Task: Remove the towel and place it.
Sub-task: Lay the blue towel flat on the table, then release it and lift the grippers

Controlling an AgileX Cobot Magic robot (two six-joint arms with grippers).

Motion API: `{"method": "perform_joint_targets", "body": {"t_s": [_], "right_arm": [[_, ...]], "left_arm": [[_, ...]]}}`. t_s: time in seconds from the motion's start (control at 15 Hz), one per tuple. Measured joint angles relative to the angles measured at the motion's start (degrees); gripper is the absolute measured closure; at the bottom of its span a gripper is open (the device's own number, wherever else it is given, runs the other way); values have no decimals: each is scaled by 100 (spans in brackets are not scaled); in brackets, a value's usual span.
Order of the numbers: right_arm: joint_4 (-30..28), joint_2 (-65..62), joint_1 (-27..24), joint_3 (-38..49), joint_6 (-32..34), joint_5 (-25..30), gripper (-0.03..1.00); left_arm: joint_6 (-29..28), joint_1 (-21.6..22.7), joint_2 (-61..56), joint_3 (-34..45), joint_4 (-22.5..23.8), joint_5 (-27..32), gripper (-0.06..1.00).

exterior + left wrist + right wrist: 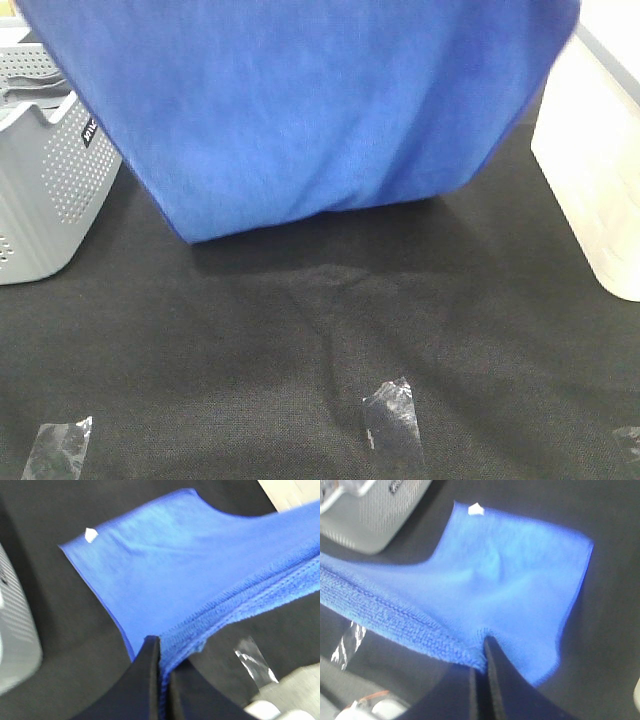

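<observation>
The royal-blue towel (300, 100) hangs spread wide across the top of the exterior high view, its lower edge just above the black table. Both grippers are outside that view. In the left wrist view my left gripper (161, 652) is shut on the towel's stitched top edge (240, 597), and the cloth hangs down with its white tag (90, 534) at a lower corner. In the right wrist view my right gripper (483, 652) is shut on the other end of the same edge (395, 620); the tag (475, 509) shows there too.
A grey perforated basket (45, 190) stands at the left edge of the black cloth-covered table (300, 360). A cream-white box (595, 170) stands at the right. Clear tape pieces (392, 415) (58, 447) lie on the table near the front.
</observation>
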Motion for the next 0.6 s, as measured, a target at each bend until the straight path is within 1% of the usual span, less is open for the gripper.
{"method": "perform_joint_targets", "body": {"t_s": [0.13,0.4,0.47,0.6], "right_arm": [[126,-344,0,762,52,-17,94],[567,-905,0,2028,223,-40,94],[756,-1043,0,2401,275,-46,94],[917,-1215,0,2727,286,-46,94]], "left_arm": [[0,0,-292,665,-327,-6,94],[0,0,-1060,1828,-842,-11,94],[6,0,-1329,2223,-997,-11,94],[103,0,-1633,2716,-1341,-17,94]]}}
